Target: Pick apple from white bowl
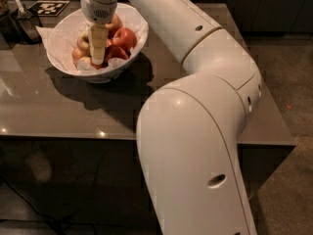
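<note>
The white bowl [58, 29], lined with white paper, stands at the back left of the grey table [63, 111]. It holds several apples. A yellowish apple [82, 42] lies at the left of the pile, just left of my gripper. Red apples [125, 37] lie to the right. My gripper [98, 58] points down at a tilt into the bowl, its tip low among the apples and hiding the middle of the pile. I cannot tell whether it touches the yellowish apple.
A black-and-white marker card [49, 7] lies behind the bowl. Dark utensils [19, 16] stand at the far left back. My big white arm [195, 131] covers the table's right middle and front edge. Floor lies to the right.
</note>
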Controlling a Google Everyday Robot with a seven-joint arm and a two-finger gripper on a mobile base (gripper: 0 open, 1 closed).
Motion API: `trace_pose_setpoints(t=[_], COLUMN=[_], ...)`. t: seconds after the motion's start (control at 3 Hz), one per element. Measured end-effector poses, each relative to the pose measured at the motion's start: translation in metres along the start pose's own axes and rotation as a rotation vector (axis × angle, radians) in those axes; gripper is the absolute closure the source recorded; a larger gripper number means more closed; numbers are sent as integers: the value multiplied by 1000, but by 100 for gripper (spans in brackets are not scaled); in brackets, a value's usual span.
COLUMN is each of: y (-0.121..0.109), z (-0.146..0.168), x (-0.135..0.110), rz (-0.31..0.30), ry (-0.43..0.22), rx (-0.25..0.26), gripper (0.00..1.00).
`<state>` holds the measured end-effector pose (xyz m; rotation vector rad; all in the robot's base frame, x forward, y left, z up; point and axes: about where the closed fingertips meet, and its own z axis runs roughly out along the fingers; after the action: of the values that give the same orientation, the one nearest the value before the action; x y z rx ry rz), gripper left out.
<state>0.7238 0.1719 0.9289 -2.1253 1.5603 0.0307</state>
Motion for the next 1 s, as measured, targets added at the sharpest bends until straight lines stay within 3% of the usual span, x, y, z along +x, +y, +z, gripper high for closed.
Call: trace_pose_setpoints(t=[0.33,1.0], y=[7,8], z=[7,8], x=[3,3], rz=[-3,-4], ry=[-3,-3], rx=[-9,-11], gripper=[0,43])
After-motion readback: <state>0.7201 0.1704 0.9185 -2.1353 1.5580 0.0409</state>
